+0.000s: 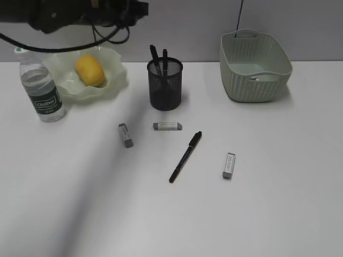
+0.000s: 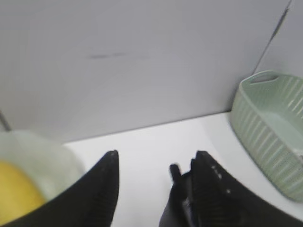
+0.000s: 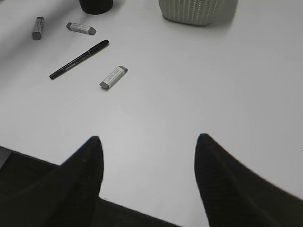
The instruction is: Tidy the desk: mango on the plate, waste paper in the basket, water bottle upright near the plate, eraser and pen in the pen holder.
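Mango (image 1: 90,70) on the plate (image 1: 115,80); pen (image 1: 185,156) and erasers loose on the table (image 1: 278,214).
Left wrist: left gripper (image 2: 154,161) parted, empty, above plate. Right wrist: right gripper (image 3: 147,146) wide, empty. Eraser (image 3: 113,77) is small and flat; a shallow pinch might flick it away.

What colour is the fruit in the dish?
Yellow-orange: the mango shows best in the exterior view.
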